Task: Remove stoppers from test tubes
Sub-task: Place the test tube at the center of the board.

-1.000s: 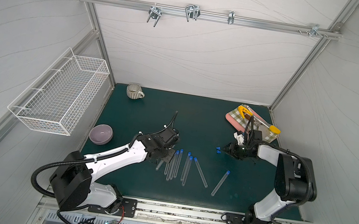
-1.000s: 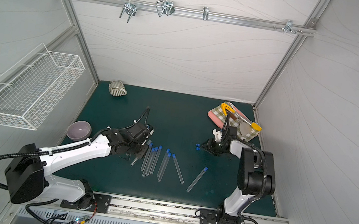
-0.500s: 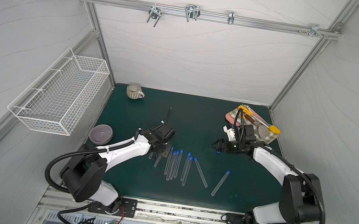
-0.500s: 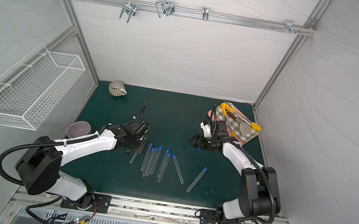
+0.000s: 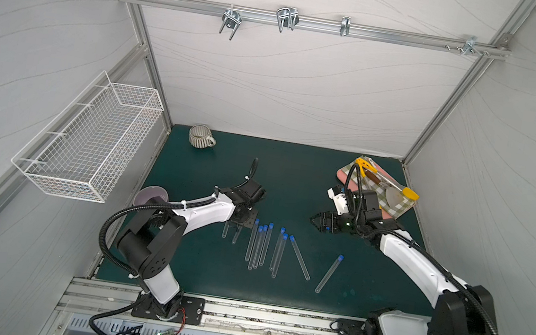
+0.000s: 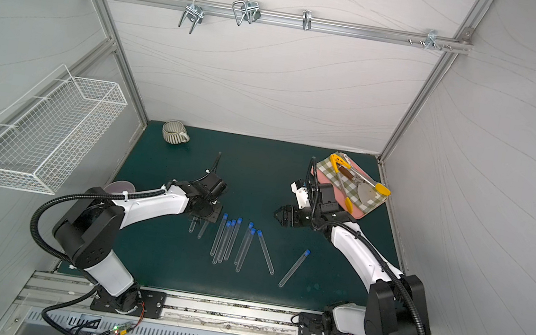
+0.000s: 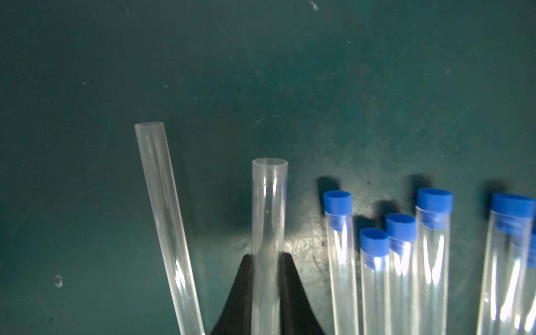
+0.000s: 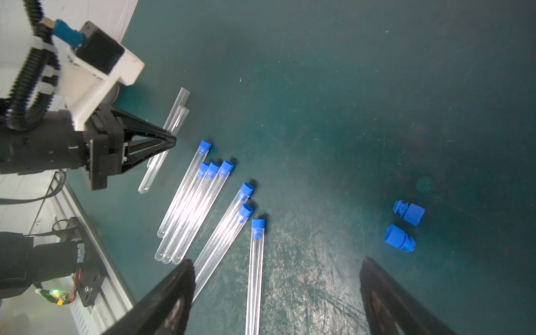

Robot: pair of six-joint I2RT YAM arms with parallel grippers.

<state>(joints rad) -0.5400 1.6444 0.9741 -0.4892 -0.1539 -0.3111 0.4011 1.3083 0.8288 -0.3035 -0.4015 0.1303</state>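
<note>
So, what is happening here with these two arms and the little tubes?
The left pincer is shut on an open tube whose stopper is already out. A second open tube lies beside it on the green mat. The right pincer is open and empty, near two loose blue stoppers. Eight capped tubes lie on the mat, not yet opened.

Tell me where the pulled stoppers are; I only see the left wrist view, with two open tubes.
Observer: Two loose stoppers lie on the green mat, apart from the tubes.
Operator: Is the right pincer holding anything?
Observer: No, the right pincer is open and empty.
Operator: How many tubes are stoppered?
Observer: Eight; one stoppered tube lies alone, toward the right arm.
</note>
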